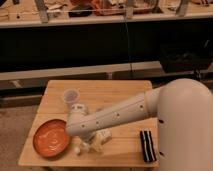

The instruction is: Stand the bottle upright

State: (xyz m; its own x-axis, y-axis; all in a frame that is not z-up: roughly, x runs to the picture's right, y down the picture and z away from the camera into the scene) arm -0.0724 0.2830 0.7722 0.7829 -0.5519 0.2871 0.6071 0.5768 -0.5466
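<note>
My white arm reaches from the right across the wooden table [120, 92] and bends down at its left end. The gripper [95, 142] hangs low over the table's front left part, just right of the orange plate. A whitish shape [102, 140] sits at the gripper, close to the tabletop. It looks like the bottle, lying low rather than standing, but I cannot tell it apart from the gripper's own pale parts. A small whitish end [80, 148] pokes out toward the plate.
An orange plate [50, 137] lies at the table's front left. A clear plastic cup [70, 96] stands behind the arm's bend. A black sponge with pale stripes [147, 145] lies at the front right. A dark counter stands behind the table.
</note>
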